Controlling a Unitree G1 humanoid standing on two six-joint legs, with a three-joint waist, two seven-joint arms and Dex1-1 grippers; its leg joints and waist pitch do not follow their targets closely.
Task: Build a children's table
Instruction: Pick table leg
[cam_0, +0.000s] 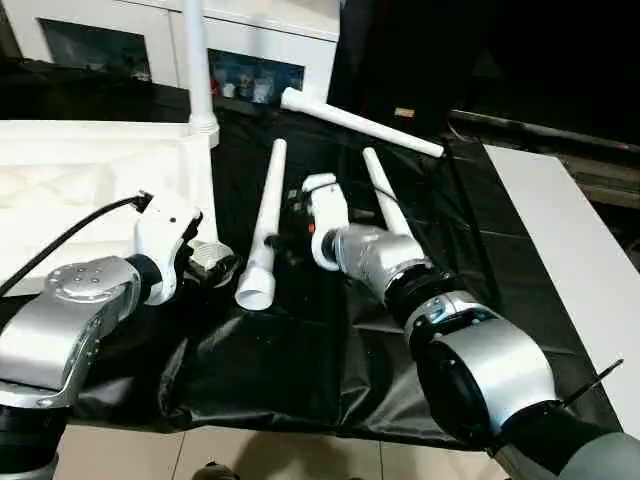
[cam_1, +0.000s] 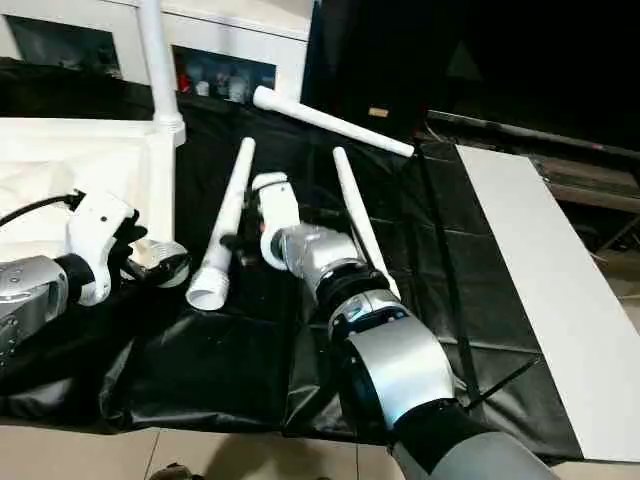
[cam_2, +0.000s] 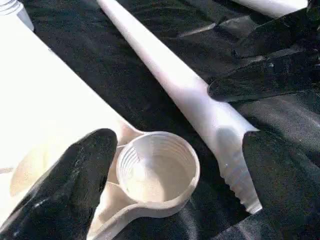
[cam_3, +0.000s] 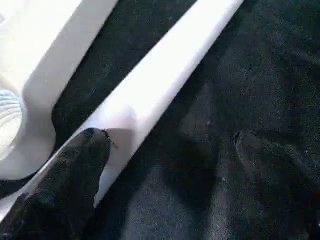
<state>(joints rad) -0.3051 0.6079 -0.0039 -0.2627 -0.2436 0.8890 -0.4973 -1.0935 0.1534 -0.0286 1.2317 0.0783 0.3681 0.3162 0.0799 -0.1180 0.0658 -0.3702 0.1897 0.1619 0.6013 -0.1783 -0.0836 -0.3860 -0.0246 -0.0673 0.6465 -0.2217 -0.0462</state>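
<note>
The left gripper (cam_2: 170, 185) is spread wide and holds nothing; the threaded corner socket (cam_2: 157, 172) of the upturned tabletop (cam_0: 90, 185) is seen between its two black fingers (cam_2: 65, 185). Just beyond its other finger lies a loose leg (cam_0: 262, 232), its threaded wide end nearest that finger.

The right gripper (cam_3: 165, 175) is also held wide, with nothing clamped. The same leg passes just beside one of its fingers (cam_3: 70, 180), and whether they touch cannot be told; black sheeting (cam_3: 210, 100) lies between the fingers.

A second leg (cam_0: 385, 190) lies on the far side of the right wrist, and a third (cam_0: 360, 122) lies crosswise well beyond both grippers. A fourth leg (cam_0: 196, 65) stands upright in the tabletop's far corner socket, ahead of the left gripper.
</note>
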